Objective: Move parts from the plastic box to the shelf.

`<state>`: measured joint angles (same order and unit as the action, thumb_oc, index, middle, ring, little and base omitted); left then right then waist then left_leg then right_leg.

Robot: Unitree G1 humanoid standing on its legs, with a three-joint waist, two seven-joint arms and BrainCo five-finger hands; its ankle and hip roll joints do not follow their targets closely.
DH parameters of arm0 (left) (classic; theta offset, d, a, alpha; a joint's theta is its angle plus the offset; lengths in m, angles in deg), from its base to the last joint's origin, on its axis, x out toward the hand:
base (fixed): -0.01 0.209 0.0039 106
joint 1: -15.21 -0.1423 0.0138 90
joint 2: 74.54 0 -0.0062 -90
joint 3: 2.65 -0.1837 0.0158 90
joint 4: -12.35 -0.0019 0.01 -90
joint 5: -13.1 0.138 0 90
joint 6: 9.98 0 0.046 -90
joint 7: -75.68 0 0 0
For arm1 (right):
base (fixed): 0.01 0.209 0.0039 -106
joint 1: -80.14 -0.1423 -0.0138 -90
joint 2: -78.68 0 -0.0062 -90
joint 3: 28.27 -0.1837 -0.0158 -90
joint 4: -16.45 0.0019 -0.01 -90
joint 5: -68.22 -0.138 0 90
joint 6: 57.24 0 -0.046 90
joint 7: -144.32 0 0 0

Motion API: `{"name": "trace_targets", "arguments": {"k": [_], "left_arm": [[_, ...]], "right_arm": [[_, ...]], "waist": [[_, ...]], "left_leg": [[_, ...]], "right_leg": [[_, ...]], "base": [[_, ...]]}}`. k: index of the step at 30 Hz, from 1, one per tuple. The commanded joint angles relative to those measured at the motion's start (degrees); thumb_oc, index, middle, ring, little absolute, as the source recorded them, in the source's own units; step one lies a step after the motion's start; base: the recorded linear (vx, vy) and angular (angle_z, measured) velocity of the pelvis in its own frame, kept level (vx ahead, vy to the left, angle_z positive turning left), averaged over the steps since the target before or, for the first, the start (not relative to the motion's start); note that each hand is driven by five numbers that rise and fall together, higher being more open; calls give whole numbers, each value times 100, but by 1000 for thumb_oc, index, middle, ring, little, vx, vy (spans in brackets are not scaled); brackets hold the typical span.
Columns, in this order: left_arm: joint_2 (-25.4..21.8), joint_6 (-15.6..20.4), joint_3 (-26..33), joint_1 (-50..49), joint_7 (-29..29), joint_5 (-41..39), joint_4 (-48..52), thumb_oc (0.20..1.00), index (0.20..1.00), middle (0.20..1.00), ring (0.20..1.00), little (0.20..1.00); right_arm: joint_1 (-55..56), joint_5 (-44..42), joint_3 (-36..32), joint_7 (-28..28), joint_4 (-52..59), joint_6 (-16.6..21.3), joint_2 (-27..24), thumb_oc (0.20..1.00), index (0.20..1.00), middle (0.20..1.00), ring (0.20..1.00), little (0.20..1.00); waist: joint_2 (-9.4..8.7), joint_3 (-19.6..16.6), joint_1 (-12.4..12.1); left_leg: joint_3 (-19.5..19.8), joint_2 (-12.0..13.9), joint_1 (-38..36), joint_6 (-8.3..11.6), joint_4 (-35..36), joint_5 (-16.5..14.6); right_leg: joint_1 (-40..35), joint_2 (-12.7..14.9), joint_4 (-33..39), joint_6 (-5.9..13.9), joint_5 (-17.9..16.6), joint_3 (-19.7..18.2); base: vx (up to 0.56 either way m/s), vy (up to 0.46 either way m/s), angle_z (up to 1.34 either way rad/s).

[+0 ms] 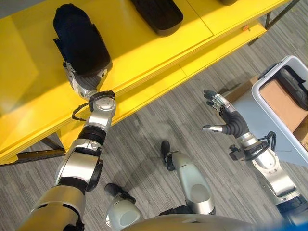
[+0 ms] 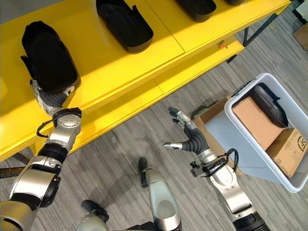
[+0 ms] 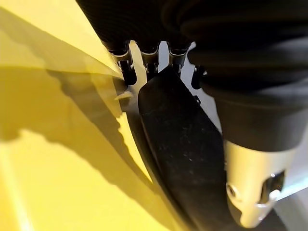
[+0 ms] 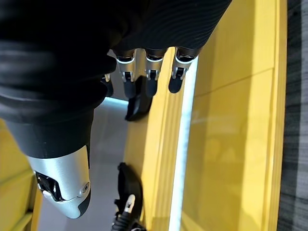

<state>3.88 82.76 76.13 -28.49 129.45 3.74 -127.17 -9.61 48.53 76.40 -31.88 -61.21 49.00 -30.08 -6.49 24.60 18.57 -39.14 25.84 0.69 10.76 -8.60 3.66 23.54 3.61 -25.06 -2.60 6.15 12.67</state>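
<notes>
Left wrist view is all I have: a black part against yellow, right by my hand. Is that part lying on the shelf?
Observer: Yes. The black part lies on top of the yellow shelf, with your left hand at its near end.
Operator: Where is my other hand?
Observer: The right hand hangs open over the floor between the shelf and the plastic box, holding nothing.
Operator: Is there anything in the box to fetch?
Observer: One spare part, also black, lies along the box's far side, beside a cardboard carton.
</notes>
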Motion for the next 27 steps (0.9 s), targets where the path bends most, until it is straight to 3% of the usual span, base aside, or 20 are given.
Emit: {"name": "trace_targets", "arguments": {"k": [1,6,18,27], "left_arm": [[-561,107,61,190,35,346,-75,1000,1000,1000,1000,1000],[-785,-157,-23,309,274,587,-280,1000,1000,1000,1000,1000],[-891,-331,-145,455,438,634,-335,1000,1000,1000,1000,1000],[-846,407,56,353,1596,1018,5,1000,1000,1000,1000,1000]], "right_arm": [[-45,-290,39,-63,290,421,-49,1000,1000,1000,1000,1000],[-39,-352,43,-68,356,383,-79,1000,1000,1000,1000,1000],[-36,-363,70,-125,391,398,-109,1000,1000,1000,1000,1000],[68,-309,130,-165,374,525,-79,1000,1000,1000,1000,1000]], "waist": [[-206,-127,165],[-222,-130,190],[-226,-110,194],[-235,-124,148]], "left_leg": [[-39,420,424,58,-894,-264],[-44,436,455,57,-931,-285],[-4,426,500,47,-961,-302],[46,393,512,41,-942,-315]], "right_leg": [[-178,302,108,698,447,-95],[-141,270,68,694,472,-123],[-126,245,42,688,487,-135],[-149,257,42,681,502,-120]], "base": [[18,-18,-13],[6,-11,-7],[0,0,0],[0,0,0]]}}
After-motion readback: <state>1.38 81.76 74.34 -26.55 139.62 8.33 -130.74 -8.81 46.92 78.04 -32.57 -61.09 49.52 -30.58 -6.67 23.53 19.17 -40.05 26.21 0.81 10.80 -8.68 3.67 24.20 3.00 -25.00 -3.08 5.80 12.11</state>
